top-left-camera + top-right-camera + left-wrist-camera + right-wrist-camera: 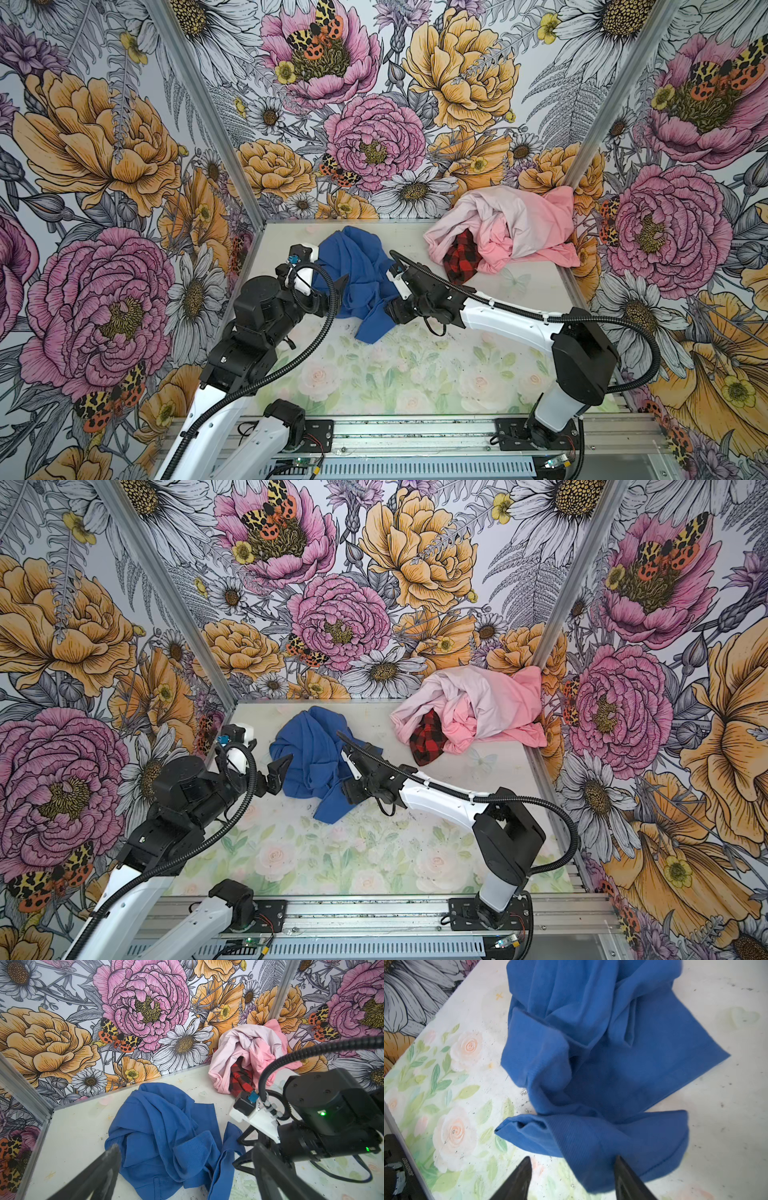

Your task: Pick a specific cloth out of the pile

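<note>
Nearest me, both arms rise from the near edge of the bench (415, 374) and lean in on the cloth (357, 274). It lies crumpled toward the far edge, left of the middle and well apart from the pile (507, 224) heaped in the far right corner, where the plaid cloth (459, 257) pokes out at the front. The left gripper (279, 776) hovers at the cloth's left side with jaws spread wide, grasping nothing. The right gripper (572, 1158) sits low at the opposite side with jaws apart; a loose fold reaches one tip, but nothing is pinched. I'd reckon the blue knit is light, limp and slightly grippy rather than slick, so it will sag and drag its loose tail when raised. The best hold looks like that doubled fold by the right tips, or a raised ridge in the middle, since flat single layers give jaws little to bite
</note>
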`<move>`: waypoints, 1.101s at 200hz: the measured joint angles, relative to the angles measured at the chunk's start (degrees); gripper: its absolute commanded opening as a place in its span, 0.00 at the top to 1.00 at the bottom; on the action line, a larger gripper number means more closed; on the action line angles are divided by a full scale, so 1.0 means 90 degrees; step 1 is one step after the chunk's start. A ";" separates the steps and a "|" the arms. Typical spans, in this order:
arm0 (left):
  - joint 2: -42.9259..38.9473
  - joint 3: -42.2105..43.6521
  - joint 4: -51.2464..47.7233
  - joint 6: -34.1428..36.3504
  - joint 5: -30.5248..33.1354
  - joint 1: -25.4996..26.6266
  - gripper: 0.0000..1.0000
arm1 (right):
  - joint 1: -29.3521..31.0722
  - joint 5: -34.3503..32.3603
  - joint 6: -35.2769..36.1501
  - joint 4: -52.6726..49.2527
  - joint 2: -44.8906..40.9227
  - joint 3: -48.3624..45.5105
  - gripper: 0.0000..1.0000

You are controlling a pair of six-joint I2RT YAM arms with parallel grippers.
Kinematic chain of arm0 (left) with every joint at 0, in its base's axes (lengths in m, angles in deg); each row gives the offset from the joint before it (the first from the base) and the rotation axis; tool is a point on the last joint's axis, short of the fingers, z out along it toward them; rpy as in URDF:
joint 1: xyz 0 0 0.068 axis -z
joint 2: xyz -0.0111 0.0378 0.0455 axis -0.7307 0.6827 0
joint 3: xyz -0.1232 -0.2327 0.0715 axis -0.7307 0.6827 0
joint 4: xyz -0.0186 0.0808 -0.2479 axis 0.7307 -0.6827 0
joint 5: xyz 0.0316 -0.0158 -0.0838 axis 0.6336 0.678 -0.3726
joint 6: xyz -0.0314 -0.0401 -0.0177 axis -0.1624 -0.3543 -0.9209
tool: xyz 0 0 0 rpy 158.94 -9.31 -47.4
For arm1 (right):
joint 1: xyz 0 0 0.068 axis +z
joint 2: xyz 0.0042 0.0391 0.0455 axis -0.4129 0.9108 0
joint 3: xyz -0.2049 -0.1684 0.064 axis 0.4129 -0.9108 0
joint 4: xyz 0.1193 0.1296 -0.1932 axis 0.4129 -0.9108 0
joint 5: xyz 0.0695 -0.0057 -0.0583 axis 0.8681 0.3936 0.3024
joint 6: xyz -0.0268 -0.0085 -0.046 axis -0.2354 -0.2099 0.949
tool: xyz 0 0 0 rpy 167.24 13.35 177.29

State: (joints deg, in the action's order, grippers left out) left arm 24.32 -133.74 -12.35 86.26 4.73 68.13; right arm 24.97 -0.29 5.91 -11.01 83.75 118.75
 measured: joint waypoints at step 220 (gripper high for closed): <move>-0.0155 0.0109 0.0151 -0.0039 -0.0100 0.0000 0.01 | -0.0359 0.0245 0.0692 0.0809 0.3121 0.3711 1.00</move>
State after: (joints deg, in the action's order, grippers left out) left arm 22.93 -132.76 -10.99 85.91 3.84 68.13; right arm 21.74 1.92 12.13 -3.73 111.84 152.15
